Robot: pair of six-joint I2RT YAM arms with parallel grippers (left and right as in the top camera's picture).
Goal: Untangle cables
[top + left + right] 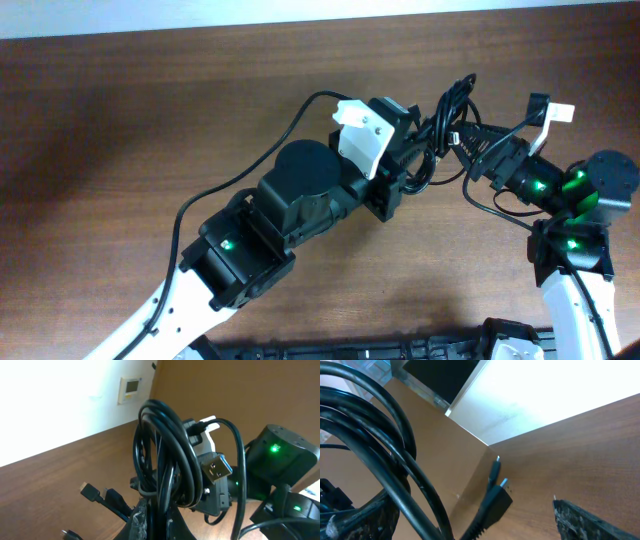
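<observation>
The cables are a bundle of thin glossy black loops, lifted above the wooden table at the upper centre. My left gripper is shut on the bundle from the left. In the left wrist view its fingers pinch the loops, with a metal-tipped USB plug hanging beside them. My right gripper is at the bundle's right side. In the right wrist view its fingers are wide apart, and cable loops and a black plug lie between them.
Loose black plug ends dangle below the bundle. A thicker black wire runs along my left arm. A white wall with a small wall plate stands behind the table's far edge. Black equipment lines the near edge.
</observation>
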